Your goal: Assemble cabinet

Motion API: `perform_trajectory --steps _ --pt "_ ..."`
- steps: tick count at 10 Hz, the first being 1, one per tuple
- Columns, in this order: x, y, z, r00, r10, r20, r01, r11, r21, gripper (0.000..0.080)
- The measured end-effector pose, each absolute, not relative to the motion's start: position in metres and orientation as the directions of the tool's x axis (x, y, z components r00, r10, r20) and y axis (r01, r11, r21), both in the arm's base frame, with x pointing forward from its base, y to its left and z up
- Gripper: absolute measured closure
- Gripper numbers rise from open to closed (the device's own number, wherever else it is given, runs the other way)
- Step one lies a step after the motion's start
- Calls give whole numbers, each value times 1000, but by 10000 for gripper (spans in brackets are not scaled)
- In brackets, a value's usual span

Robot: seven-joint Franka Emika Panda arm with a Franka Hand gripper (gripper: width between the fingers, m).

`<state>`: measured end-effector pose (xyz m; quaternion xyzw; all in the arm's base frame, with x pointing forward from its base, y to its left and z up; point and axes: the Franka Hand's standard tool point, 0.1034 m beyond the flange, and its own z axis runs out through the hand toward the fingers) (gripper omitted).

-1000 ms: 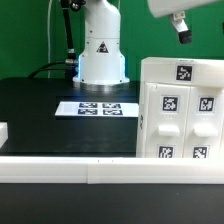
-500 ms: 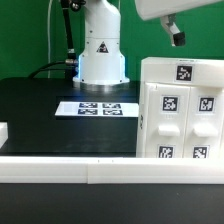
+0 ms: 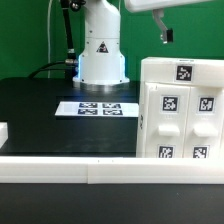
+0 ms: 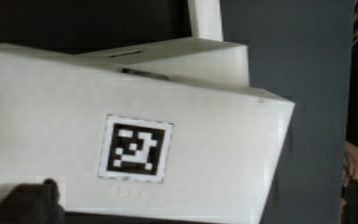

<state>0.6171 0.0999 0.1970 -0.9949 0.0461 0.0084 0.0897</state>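
The cabinet (image 3: 180,110) is a large white box with tagged panels on its front, standing at the exterior view's right on the black table. My gripper (image 3: 164,35) hangs in the air above the box, apart from it. In the wrist view the box's white top with one square tag (image 4: 137,148) fills the frame beneath my gripper (image 4: 194,212). One dark fingertip (image 4: 25,203) shows at one edge. The jaws stand wide apart with nothing between them.
The marker board (image 3: 100,108) lies flat in front of the robot base (image 3: 102,50). A long low white rail (image 3: 90,171) runs along the table's front edge. A small white piece (image 3: 3,130) sits at the exterior view's far left.
My gripper has turned above the cabinet, staying almost in place. Nothing else has moved.
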Motion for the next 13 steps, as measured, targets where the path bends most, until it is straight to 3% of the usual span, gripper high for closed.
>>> perform_trajectory --steps 4,5,8,13 --pt "618 97 196 981 193 29 195 -966 -171 2" --pt "618 94 196 924 380 53 384 -915 -128 2" --pt "617 96 188 725 687 51 689 -721 -71 2" --pt "616 87 175 483 873 68 875 -483 -20 2"
